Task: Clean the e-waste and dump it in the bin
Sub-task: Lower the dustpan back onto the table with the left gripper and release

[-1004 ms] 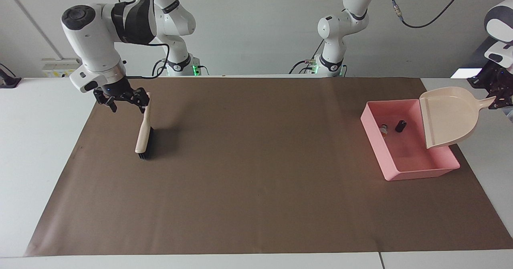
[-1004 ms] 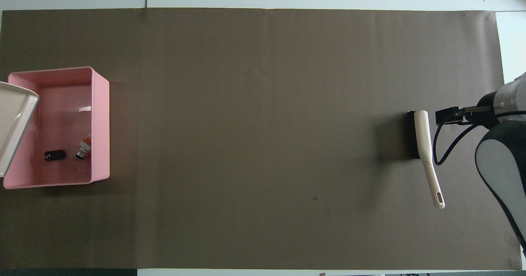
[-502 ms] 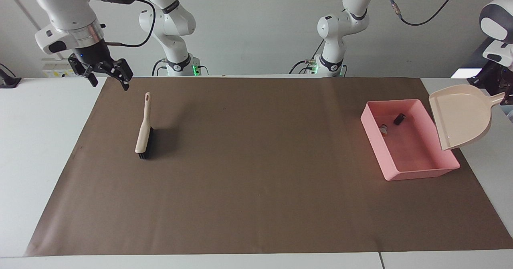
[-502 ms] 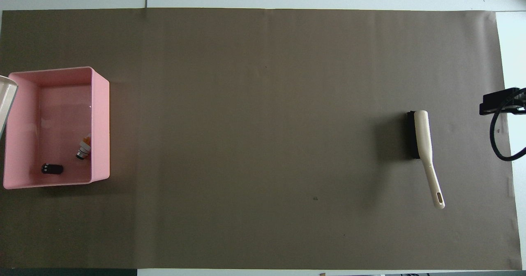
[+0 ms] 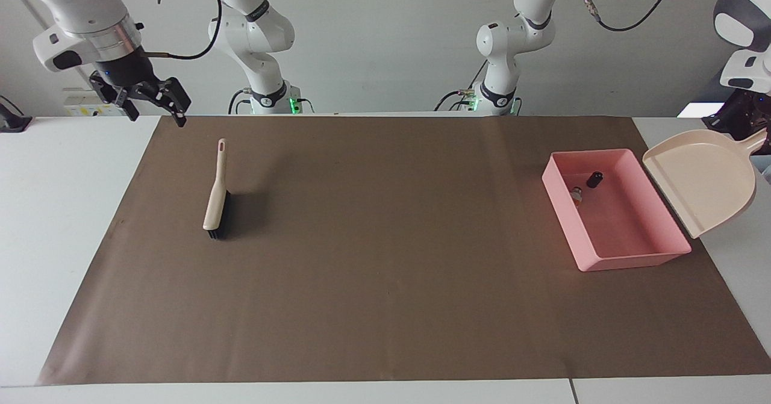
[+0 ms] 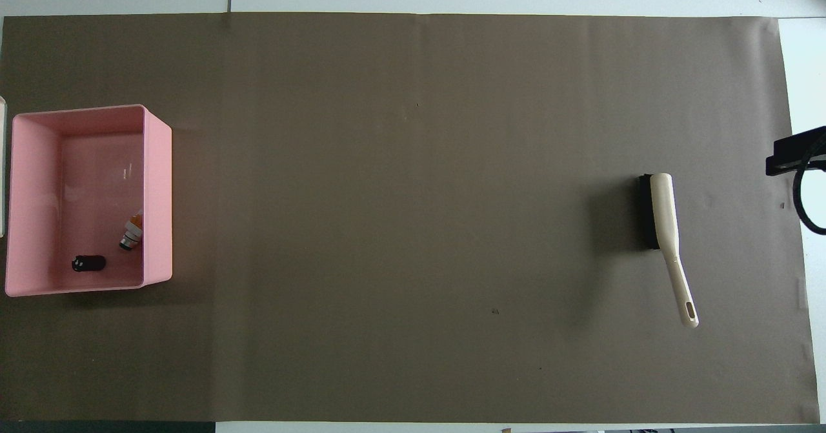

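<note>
The pink bin (image 5: 632,252) stands on the brown mat at the left arm's end of the table; it also shows in the overhead view (image 6: 158,194). Two bits of e-waste lie in it: a black stubby one (image 5: 595,179) (image 6: 88,263) and a whitish-grey one (image 5: 576,195) (image 6: 131,234). My left gripper (image 5: 760,136) is shut on the handle of the beige dustpan (image 5: 705,181) and holds it tilted in the air beside the bin. My right gripper (image 5: 155,112) is open and empty, raised over the mat's corner at the right arm's end.
A beige brush with black bristles (image 5: 215,196) (image 6: 668,239) lies on the mat (image 5: 385,271) toward the right arm's end, its handle pointing toward the robots. A white table surrounds the mat.
My right gripper has let go of the brush, risen and moved toward the table's end. My left gripper has carried the dustpan off the bin. The black bit rolled inside the bin.
</note>
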Robot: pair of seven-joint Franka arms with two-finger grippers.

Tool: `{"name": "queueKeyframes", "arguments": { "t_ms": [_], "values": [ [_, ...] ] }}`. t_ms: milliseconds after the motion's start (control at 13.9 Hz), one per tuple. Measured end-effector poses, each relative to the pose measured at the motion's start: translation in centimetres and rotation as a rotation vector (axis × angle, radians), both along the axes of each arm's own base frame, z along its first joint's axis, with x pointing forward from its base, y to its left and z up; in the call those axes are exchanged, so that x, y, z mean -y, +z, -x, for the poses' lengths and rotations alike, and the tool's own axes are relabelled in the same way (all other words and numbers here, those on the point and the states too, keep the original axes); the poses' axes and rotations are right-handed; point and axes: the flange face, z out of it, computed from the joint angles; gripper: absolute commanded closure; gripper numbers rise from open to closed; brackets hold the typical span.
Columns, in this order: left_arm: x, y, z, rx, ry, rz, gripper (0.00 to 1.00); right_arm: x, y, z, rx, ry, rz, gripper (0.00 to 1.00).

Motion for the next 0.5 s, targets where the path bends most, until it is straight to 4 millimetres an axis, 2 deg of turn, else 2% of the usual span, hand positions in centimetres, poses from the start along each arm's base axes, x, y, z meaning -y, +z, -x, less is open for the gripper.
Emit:
{"name": "queueKeyframes", "arguments": {
  "t_ms": [287,502],
  "values": [
    [0.8,-0.2,-0.2,0.011,-0.006,0.051,0.97,0.3,-0.1,0.2,-0.012,-0.006,-0.001,0.01],
    [2.1,-0.8,-0.4,0.015,-0.047,0.186,0.97,-0.1,-0.1,0.2,-0.016,0.001,-0.001,0.01]
  ]
}}
